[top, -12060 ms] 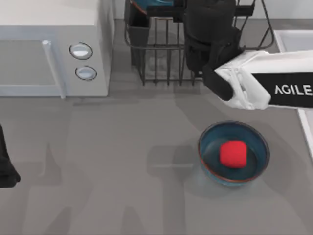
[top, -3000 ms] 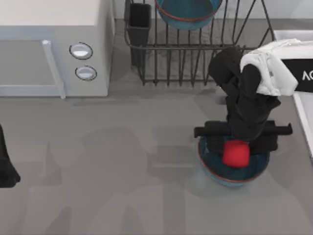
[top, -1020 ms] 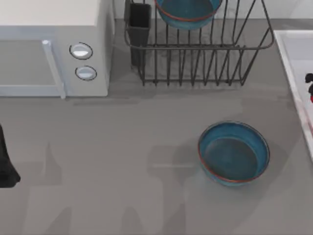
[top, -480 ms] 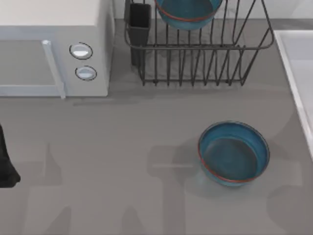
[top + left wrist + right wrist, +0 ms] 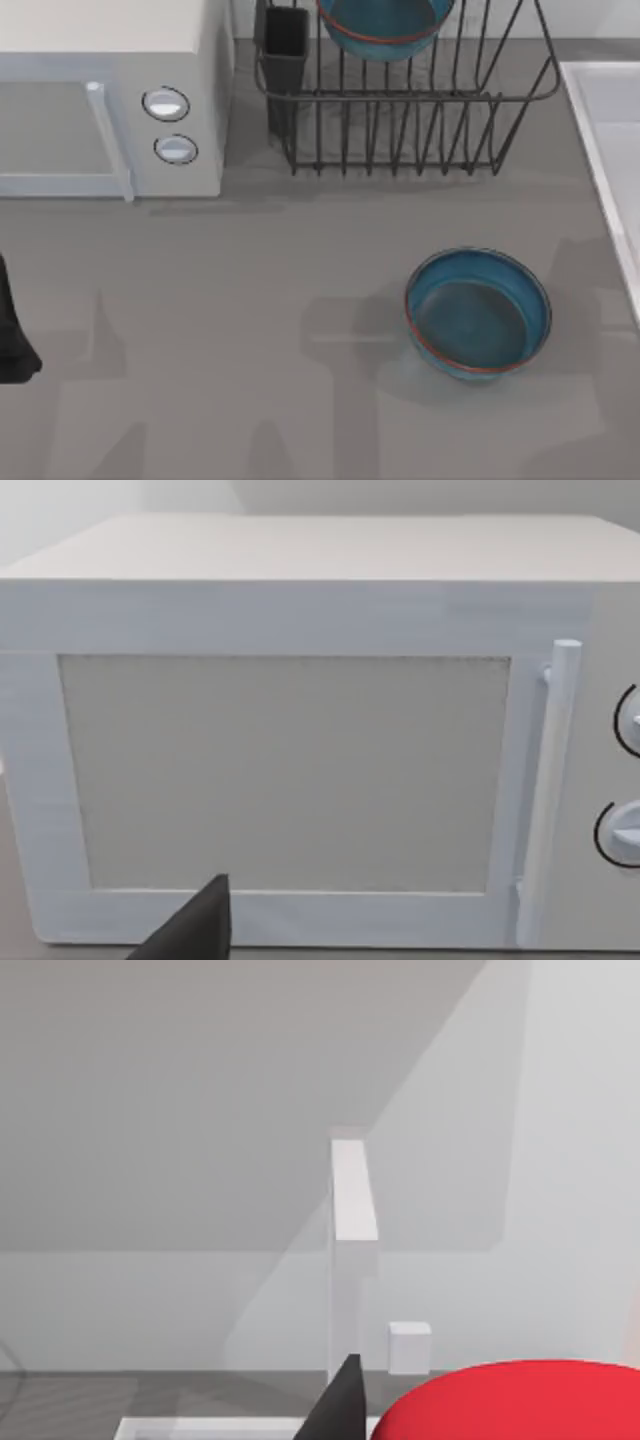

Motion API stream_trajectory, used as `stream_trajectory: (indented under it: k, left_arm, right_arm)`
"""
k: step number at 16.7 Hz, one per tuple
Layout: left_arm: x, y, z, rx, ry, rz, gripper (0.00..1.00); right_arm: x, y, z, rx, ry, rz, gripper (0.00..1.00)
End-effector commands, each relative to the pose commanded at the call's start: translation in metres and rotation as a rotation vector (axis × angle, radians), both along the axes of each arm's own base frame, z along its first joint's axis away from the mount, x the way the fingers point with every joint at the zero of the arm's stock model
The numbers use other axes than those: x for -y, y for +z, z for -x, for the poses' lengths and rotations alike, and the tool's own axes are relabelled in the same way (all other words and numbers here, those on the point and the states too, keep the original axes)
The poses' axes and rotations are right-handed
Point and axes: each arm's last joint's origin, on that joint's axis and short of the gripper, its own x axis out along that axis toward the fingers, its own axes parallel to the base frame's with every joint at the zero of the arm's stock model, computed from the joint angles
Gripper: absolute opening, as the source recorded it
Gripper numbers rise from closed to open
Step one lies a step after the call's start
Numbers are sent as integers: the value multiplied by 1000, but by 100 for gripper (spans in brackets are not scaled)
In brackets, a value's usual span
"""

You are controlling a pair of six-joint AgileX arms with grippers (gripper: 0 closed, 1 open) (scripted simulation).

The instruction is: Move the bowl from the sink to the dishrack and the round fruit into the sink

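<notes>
Right gripper [image 5: 400,1415] off past 3 o'clock, looks clamped on the round fruit [image 5: 510,1400] by the sink [image 5: 600,110]; best to lower it well inside the rim before letting go. Bowl [image 5: 385,22] sits in the dishrack [image 5: 400,100] at 12. Left arm [image 5: 12,330] parked at 9, can't tell its fingers

Overhead camera looking down at a slant on the counter [image 5: 250,300]; left wrist camera facing the microwave [image 5: 300,770] close-up, a fixture both are sharing.
</notes>
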Motion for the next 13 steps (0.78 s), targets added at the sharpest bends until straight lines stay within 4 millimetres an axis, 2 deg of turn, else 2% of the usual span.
stream_trajectory:
  k: [4,6,13]
  left_arm:
    - [0,0,0,0,0,0,100]
    - [0,0,0,0,0,0,100]
    - [0,0,0,0,0,0,100]
  right_arm:
    - [0,-3,-2,-2,1,-3,0]
    - [4,-15,-6,-6,-3,-5,0]
    - [10,-97,-13,-5,-1,-4,0]
